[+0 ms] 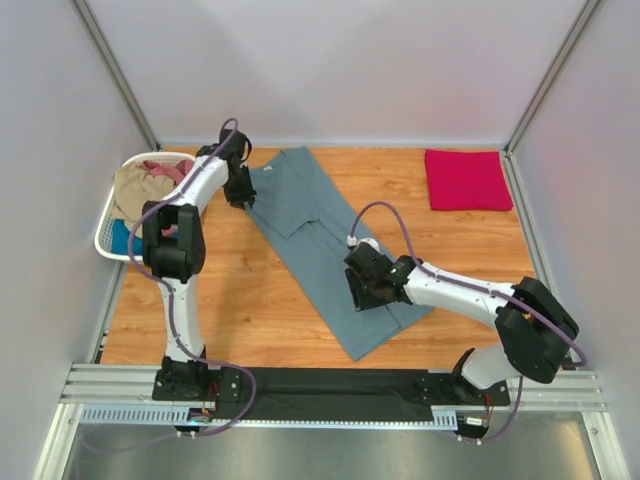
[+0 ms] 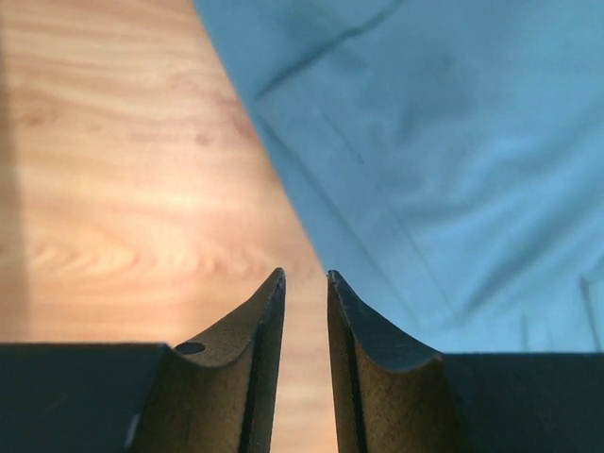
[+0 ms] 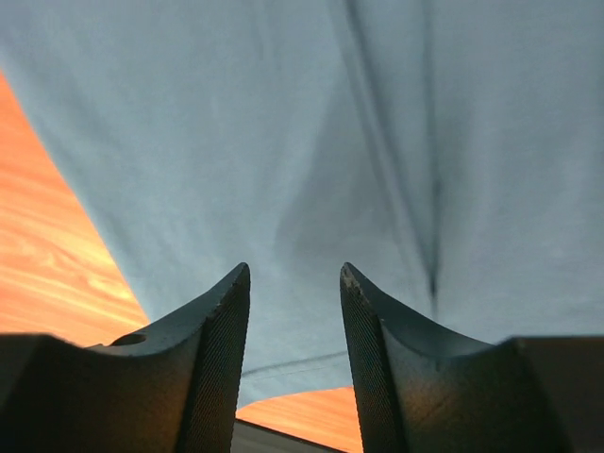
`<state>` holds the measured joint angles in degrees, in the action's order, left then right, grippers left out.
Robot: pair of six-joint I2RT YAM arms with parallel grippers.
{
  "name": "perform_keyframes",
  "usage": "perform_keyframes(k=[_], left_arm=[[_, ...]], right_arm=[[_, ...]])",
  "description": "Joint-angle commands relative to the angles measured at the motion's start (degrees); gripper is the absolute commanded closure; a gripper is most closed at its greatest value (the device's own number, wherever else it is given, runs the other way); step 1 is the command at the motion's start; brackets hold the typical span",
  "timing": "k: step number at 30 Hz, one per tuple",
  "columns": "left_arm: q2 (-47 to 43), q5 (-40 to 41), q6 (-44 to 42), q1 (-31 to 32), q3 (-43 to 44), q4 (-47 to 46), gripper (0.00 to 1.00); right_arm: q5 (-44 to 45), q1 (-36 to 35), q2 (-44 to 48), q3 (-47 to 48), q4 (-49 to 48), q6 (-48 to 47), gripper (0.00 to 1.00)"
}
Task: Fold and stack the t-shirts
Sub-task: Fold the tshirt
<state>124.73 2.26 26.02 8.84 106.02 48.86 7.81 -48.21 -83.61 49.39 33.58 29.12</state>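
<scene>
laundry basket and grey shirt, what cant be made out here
- Laundry basket, top view: left arm covers its right side; bunched shirts cannot be counted.
- Grey-blue shirt, top view: right gripper hides the fabric under it.
- Wrist views: shirt's outline cut off by frame edges.

On table [image 1: 230,290], centre: spread t-shirt [image 1: 310,225], diagonal from far left to near right. Far right corner: folded t-shirt [image 1: 467,180], well apart. Left edge: laundry basket [image 1: 104,232], crumpled t-shirts [image 1: 142,185] inside. Left gripper [image 1: 240,196] at spread t-shirt's far-left edge; right gripper [image 1: 362,297] over near end.
</scene>
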Motion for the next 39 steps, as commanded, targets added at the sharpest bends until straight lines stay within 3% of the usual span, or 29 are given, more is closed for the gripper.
perform_keyframes(k=[1, 5, 10, 16, 20, 27, 34, 39], left_arm=[[-14.47, -3.66, -3.52, -0.32, -4.03, -0.95, 0.68], [-22.15, -8.66, -0.98, -0.32, -15.38, -5.52, 0.68], [-25.49, -10.08, 1.93, -0.32, -26.11, -9.66, 0.68], [-23.75, -9.73, 0.61, -0.4, -26.65, -9.57, 0.69], [-21.46, -10.69, 1.57, -0.4, -26.83, -12.03, 0.69], [-13.03, -11.14, 5.88, -0.4, -24.81, -13.0, 0.69], [-9.86, -12.11, 5.71, -0.05, -25.69, -18.01, 0.69], [-6.78, -10.44, 4.3, -0.05, -21.47, -16.17, 0.69]], right_arm=[[0.62, -4.34, -0.67, -1.66, -3.87, 3.03, 0.55], [3.25, -8.39, -3.29, -3.77, -8.17, 6.98, 0.59], [7.21, -15.58, -10.07, -2.64, -8.54, 12.52, 0.6], [9.15, -23.41, -14.73, 1.85, -3.88, 19.56, 0.59], [10.81, -24.22, -14.56, 5.97, 0.07, 21.32, 0.59], [13.81, -21.06, -7.1, 11.7, 6.32, 14.57, 0.55], [7.83, -7.45, 1.16, 7.14, 2.45, 4.37, 0.54], [6.69, -3.13, 4.95, 4.93, 2.19, 1.82, 0.53]])
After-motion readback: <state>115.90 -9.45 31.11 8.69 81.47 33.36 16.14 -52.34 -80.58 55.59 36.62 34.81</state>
